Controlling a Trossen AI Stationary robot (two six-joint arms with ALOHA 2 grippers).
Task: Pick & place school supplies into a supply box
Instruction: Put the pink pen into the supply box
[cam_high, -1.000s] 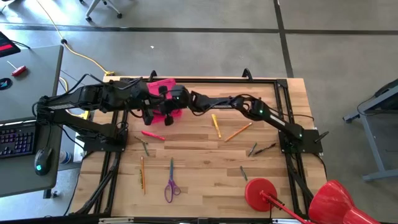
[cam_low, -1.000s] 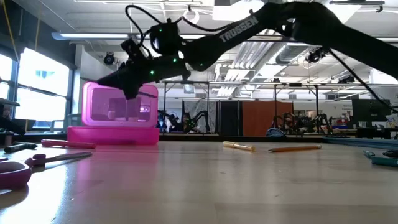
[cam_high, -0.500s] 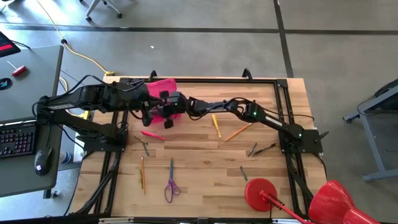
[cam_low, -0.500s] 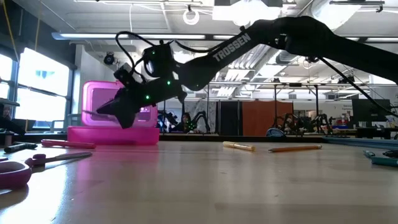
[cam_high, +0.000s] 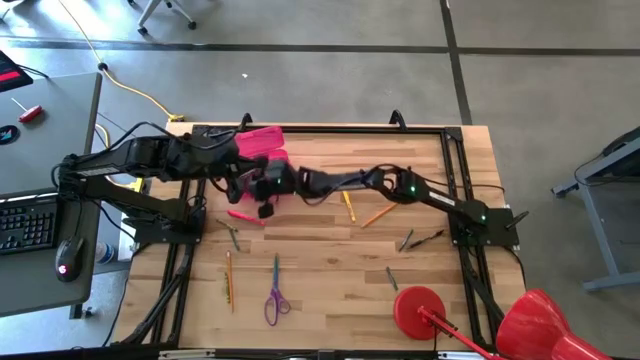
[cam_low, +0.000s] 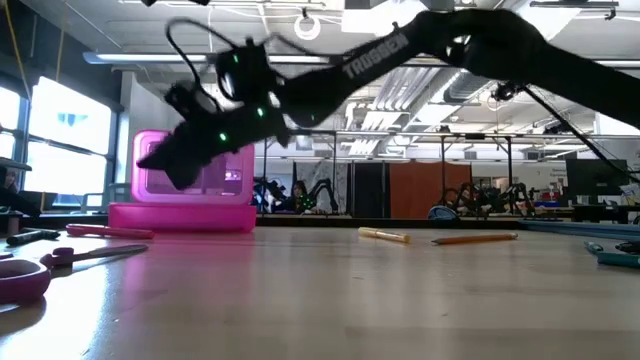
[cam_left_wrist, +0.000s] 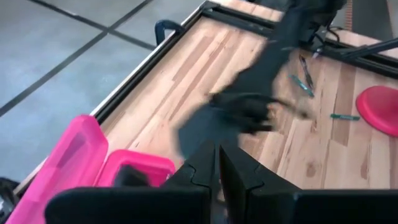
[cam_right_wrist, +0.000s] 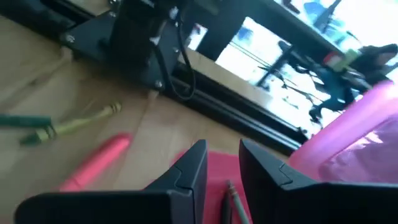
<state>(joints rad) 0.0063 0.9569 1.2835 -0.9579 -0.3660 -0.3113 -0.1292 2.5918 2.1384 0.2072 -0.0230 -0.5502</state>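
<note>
Pink supply box (cam_high: 262, 150) stood at bench (cam_high: 330, 280) far edge, lid raised.
Right gripper (cam_high: 262, 190) hung over box's near side, fingers (cam_right_wrist: 186, 171) slightly parted, nothing visibly held; grey pencil (cam_right_wrist: 235, 200) lay below.
Left gripper (cam_left_wrist: 217, 163) beside box, fingers nearly together, empty.
Pink pen (cam_high: 246, 216) just beside right gripper.
Purple scissors (cam_high: 275, 297) well apart.

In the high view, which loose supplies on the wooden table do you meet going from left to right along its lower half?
Orange pencil → purple scissors → small green pen.
</note>
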